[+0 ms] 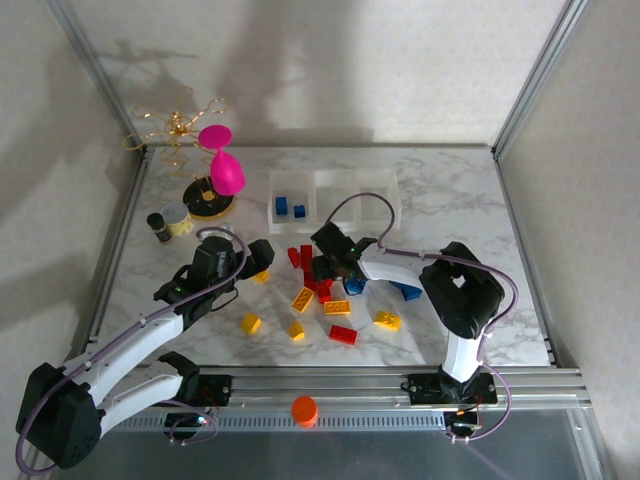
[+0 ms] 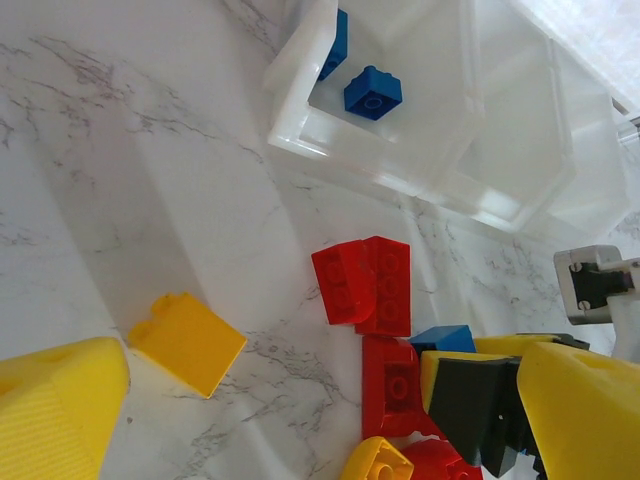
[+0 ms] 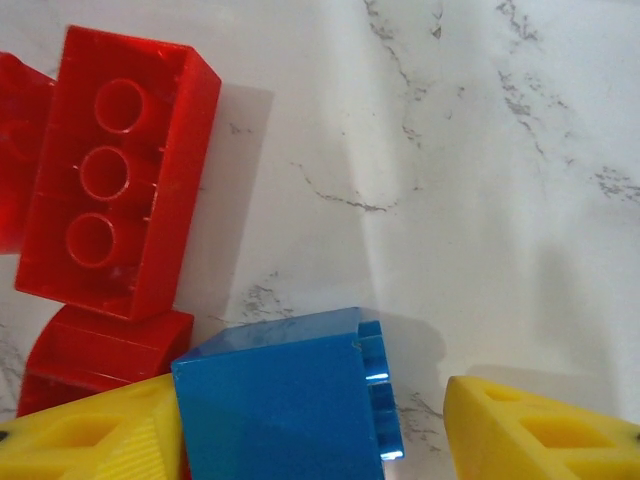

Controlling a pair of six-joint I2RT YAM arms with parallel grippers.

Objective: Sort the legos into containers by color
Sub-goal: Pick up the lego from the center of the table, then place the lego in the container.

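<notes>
Lab enclosure: aluminium frame, marble table.

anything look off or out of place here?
An orange cap sits on the metal frame at the near edge, off the marble table and apart from the pile of bricks. Otherwise nothing stands out: the bricks lie loose on the table, none spilled off it.

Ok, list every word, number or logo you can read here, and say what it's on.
There is no readable text in any view.
The red brick and blue brick: no lettering seen, even up close.
The small can: any label is too small to read.
The clear bins: no markings visible.
</notes>
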